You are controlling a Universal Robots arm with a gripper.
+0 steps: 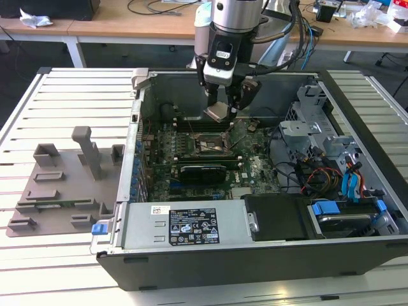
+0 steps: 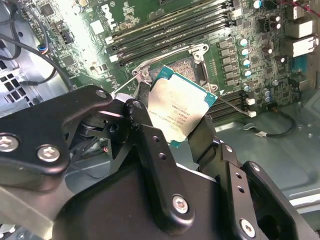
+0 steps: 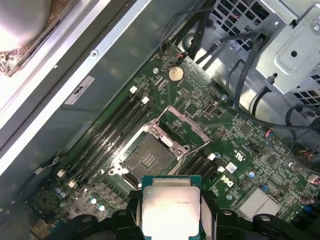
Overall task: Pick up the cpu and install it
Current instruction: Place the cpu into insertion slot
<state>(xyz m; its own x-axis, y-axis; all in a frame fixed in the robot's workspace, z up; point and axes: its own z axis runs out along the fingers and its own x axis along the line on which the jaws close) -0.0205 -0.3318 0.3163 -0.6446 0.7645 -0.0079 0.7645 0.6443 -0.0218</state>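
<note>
Exterior view, from its left to its right: the grey holder tray lies on the slatted desk, just beside the open computer case and well apart from the work. Near the middle of the case the gripper hangs over the board. It is closed to a narrow width on the cpu, and in the second wrist view we see its black fingers pressing two opposite edges of the chip, with the silvery top left free. The cpu is in the air above the socket, not touching it, and it appears a little tilted against the board. We judge the chip light, thin and stiff. Its metal top is probably slippery and its underside easy to damage, so the green rim is the proper place to hold it. In the first wrist view the socket's frame seems folded open, and the room directly above it is free. The memory slots run close along one side. The black card lies nearer to the front of the case, and the socket's thin wire levers could catch a corner. To the exterior view's right the drive cage and the loose cables stand apart from the socket.
</note>
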